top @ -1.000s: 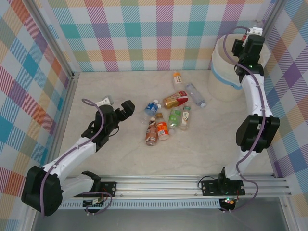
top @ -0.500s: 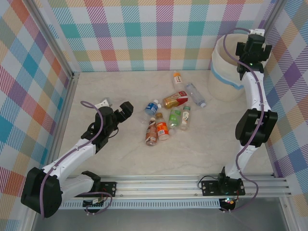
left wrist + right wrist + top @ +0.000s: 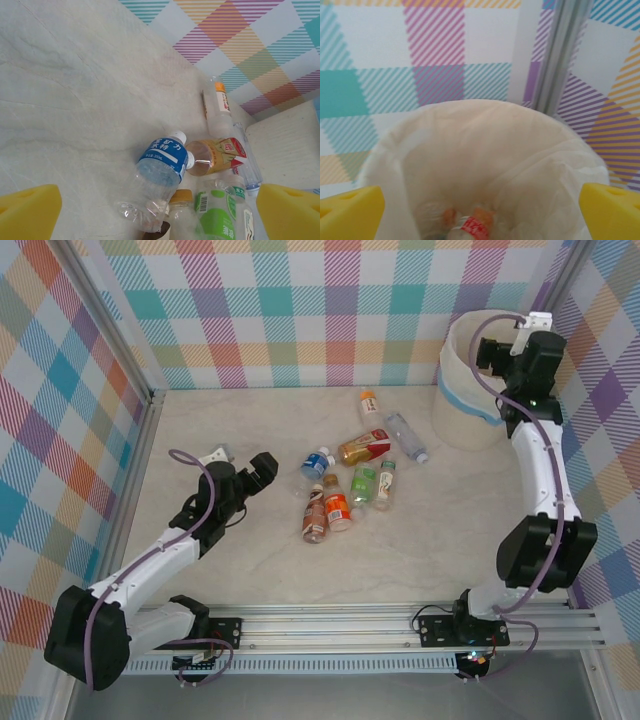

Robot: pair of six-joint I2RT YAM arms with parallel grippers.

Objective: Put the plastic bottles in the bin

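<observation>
Several plastic bottles [image 3: 350,475] lie in a loose cluster mid-table. The nearest to my left gripper [image 3: 268,468] is a crushed clear one with a blue label [image 3: 160,172]. That gripper hovers open just left of the cluster, its yellow pads wide apart and nothing between them [image 3: 160,214]. The bin [image 3: 458,405] stands at the far right corner, white with a light blue band. My right gripper [image 3: 495,348] hangs open over its mouth [image 3: 480,210]. Down in the cream bag [image 3: 485,150] lies a bottle with a red label [image 3: 471,228].
Plaid walls close the table on three sides. A metal corner post [image 3: 562,55] rises just behind the bin. The mounting rail [image 3: 340,625] runs along the near edge. Bare marble-look tabletop [image 3: 420,540] lies between the bottles and the rail.
My right gripper's jaws opened over the bin, and the bottle it carried has left them. The right wrist swung slightly right. The left arm barely moved.
</observation>
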